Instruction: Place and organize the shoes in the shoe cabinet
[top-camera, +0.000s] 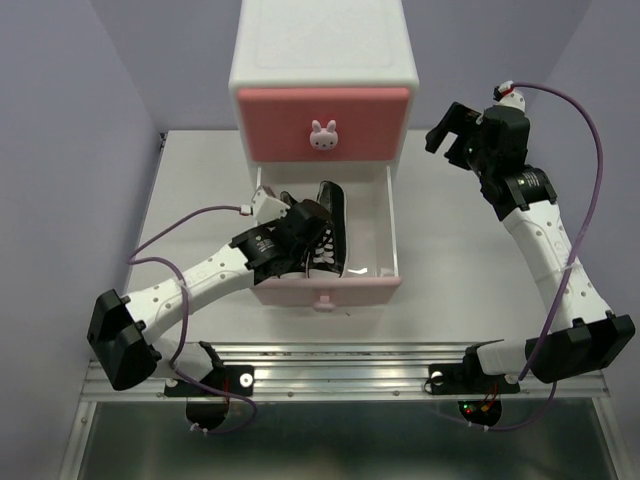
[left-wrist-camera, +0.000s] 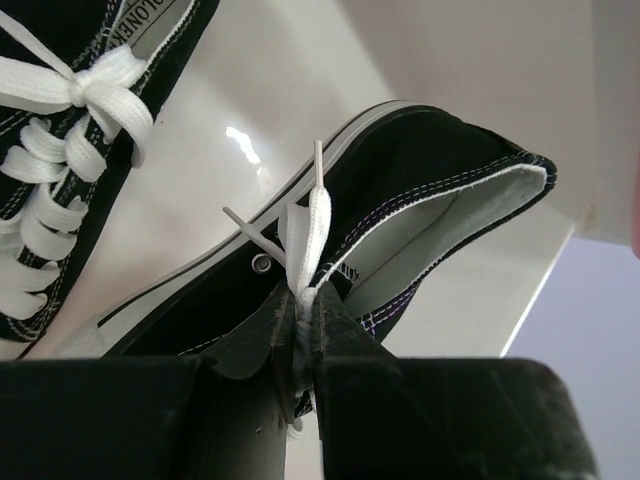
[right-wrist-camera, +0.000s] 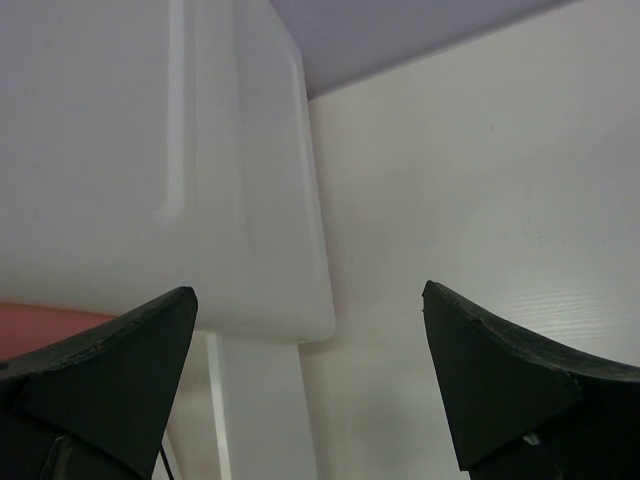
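Observation:
The shoe cabinet (top-camera: 322, 60) stands at the back, its darker pink upper drawer shut and its pale pink lower drawer (top-camera: 325, 290) pulled out. Two black shoes lie inside the lower drawer. One black shoe (top-camera: 330, 228) (left-wrist-camera: 60, 150) stands upright with its white laces showing. The other black shoe (left-wrist-camera: 420, 190) is mostly hidden under my left gripper (top-camera: 298, 228) in the top view. My left gripper (left-wrist-camera: 303, 300) is shut on the right-hand shoe's white lace (left-wrist-camera: 315, 230) near the collar. My right gripper (top-camera: 452, 135) (right-wrist-camera: 310, 300) hangs open and holds nothing, next to the cabinet's right side (right-wrist-camera: 150, 150).
The drawer's white walls (top-camera: 391, 215) close in round the shoes and my left wrist. Pale table (right-wrist-camera: 480, 180) lies to the right of the cabinet. Lilac walls stand at the left and behind. A metal rail (top-camera: 340, 365) runs along the near edge.

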